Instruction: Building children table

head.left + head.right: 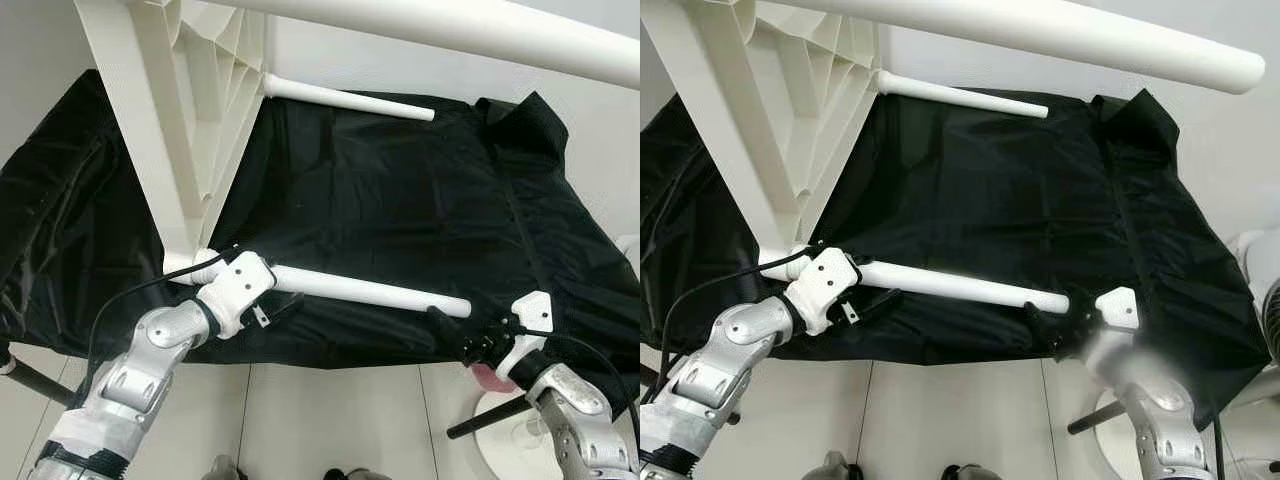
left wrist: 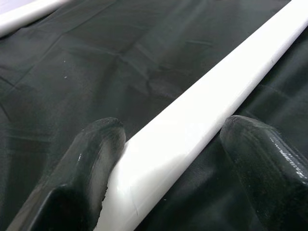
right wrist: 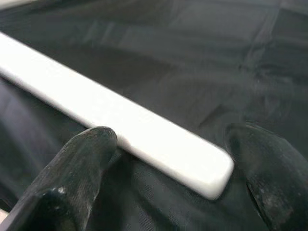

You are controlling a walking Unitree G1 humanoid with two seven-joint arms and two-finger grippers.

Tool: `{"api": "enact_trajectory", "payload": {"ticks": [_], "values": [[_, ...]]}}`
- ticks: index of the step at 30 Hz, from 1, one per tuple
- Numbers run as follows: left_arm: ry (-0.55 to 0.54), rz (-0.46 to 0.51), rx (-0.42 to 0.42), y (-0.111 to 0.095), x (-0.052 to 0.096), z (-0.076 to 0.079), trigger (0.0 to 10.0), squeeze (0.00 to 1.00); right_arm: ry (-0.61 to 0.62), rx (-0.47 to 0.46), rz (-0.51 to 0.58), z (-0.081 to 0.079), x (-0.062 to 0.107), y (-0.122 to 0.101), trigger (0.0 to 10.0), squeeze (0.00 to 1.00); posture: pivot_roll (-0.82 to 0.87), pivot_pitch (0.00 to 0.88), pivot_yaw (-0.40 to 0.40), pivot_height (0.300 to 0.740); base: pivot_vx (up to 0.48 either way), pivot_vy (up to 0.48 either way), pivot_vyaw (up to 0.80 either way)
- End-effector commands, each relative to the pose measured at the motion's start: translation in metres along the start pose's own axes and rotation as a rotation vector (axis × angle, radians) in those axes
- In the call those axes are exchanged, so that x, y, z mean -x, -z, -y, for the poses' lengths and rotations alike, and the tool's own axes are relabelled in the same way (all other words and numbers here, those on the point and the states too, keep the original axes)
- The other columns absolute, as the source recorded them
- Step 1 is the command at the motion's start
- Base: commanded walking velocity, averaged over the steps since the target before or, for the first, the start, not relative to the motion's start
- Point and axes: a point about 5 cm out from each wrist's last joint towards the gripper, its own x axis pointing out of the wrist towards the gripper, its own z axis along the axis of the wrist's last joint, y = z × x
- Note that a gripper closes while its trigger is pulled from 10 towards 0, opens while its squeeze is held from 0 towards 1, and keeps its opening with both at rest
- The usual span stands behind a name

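Three table legs; left gripper (image 2: pixel 168 159), right gripper (image 3: pixel 168 159) jaws wide astride near leg (image 1: pixel 370 291).

Both arms reach forward, left claw (image 1: pixel 268 300) and right claw (image 1: pixel 462 335) spread wide.

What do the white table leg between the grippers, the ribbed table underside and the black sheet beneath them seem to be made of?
Table leg: likely moulded plastic, smooth and slightly glossy, with soft highlights in the wrist views. Table underside: apparently the same off-white plastic, cast with thin stiffening ribs. Black sheet: probably thin synthetic fabric such as nylon, judging by its creases, seams and faint sheen.
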Motion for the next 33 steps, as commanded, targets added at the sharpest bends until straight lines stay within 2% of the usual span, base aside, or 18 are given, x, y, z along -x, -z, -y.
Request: {"api": "enact_trajectory", "payload": {"ticks": [1, 5, 6, 8, 11, 16, 20, 25, 27, 30, 33], "values": [[-0.007, -0.02, -0.007, 0.004, -0.002, 0.002, 10.0, 0.0, -0.006, 0.017, -0.023, 0.001, 0.002, 0.003, 10.0, 0.0, -0.02, 0.103, -0.042, 0.74, 0.0, 0.0, 0.0], [-0.016, -0.013, -0.03, 0.002, -0.007, -0.004, 10.0, 0.0, -0.025, 0.087, -0.071, 0.012, 0.003, 0.003, 10.0, 0.0, -0.02, 0.106, -0.041, 0.74, 0.0, 0.0, 0.0], [-0.016, -0.013, -0.03, 0.002, -0.007, -0.004, 10.0, 0.0, -0.025, 0.087, -0.071, 0.012, 0.003, 0.003, 10.0, 0.0, -0.02, 0.106, -0.041, 0.74, 0.0, 0.0, 0.0], [-0.022, -0.011, -0.03, -0.001, -0.011, -0.008, 10.0, 0.0, 0.006, 0.103, -0.092, 0.022, 0.002, 0.002, 10.0, 0.0, -0.02, 0.109, -0.041, 0.74, 0.0, 0.0, 0.0], [-0.027, -0.012, -0.031, -0.001, -0.012, -0.01, 10.0, 0.0, 0.016, 0.115, -0.095, 0.025, 0.001, 0.001, 10.0, 0.0, -0.02, 0.108, -0.041, 0.74, 0.0, 0.0, 0.0], [-0.071, -0.011, -0.034, -0.006, -0.019, -0.018, 10.0, 0.0, 0.107, 0.128, -0.114, 0.036, -0.003, 0.004, 10.0, 0.0, -0.01, 0.117, -0.044, 0.74, 0.0, 0.0, 0.0], [-0.072, -0.01, -0.066, -0.009, -0.022, -0.021, 10.0, 0.0, 0.17, 0.128, -0.12, 0.041, -0.006, 0.008, 10.0, 0.0, -0.01, 0.121, -0.042, 0.74, 0.0, 0.0, 0.0], [-0.06, -0.04, -0.099, -0.007, -0.024, -0.022, 10.0, 0.0, 0.157, 0.11, -0.084, 0.036, -0.01, 0.005, 10.0, 0.0, 0.0, 0.124, -0.041, 0.74, 0.0, 0.0, 0.0], [0.016, -0.052, -0.121, -0.007, -0.023, -0.023, 10.0, 0.0, 0.135, 0.063, -0.013, 0.028, -0.016, -0.003, 10.0, 0.0, 0.0, 0.125, -0.038, 0.74, 0.0, 0.0, 0.0], [0.048, -0.062, -0.117, -0.007, -0.022, -0.023, 10.0, 0.0, 0.125, 0.024, 0.038, 0.024, -0.019, -0.008, 10.0, 0.0, 0.0, 0.128, -0.037, 0.74, 0.0, 0.0, 0.0], [0.09, -0.077, -0.114, -0.008, -0.026, -0.024, 10.0, 0.0, 0.123, -0.076, 0.153, 0.015, -0.024, -0.02, 10.0, 0.0, 0.01, 0.13, -0.037, 0.74, 0.0, 0.0, 0.0]]}}
